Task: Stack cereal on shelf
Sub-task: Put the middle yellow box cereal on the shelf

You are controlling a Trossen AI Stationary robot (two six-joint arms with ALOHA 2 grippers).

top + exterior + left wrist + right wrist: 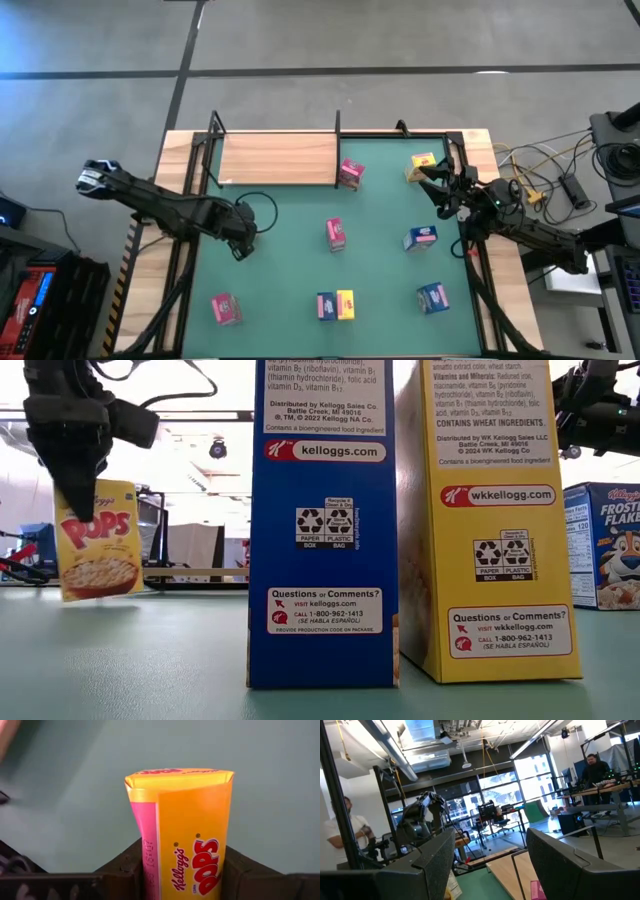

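Observation:
My left gripper [243, 243] is over the left part of the green mat, shut on a yellow Pops cereal box [192, 835], which also shows in the low view [97, 550]. From above the gripper hides it. My right gripper [432, 180] is open at the mat's far right, beside a yellow box [422, 165], with nothing between its fingers [490, 850]. The pale wooden shelf board [278, 158] lies along the far edge between black uprights. A pink box [350, 173] stands against its right end. My left gripper pinches the Pops box between its two fingers, one on the pink side panel [142, 855] and one on the opposite side. The fingers [75, 485] come from above, pointing down, onto the box's upper end. The box hangs below them, slightly tilted. Whether its lower edge [100, 594] touches the mat, I cannot tell.
Other boxes stand on the mat: pink [335, 232], blue [420, 238], blue [432, 297], a blue and yellow pair [335, 305], and pink [226, 308]. The pair [322, 520] fills the low view. Cables and gear lie off the right edge [560, 185].

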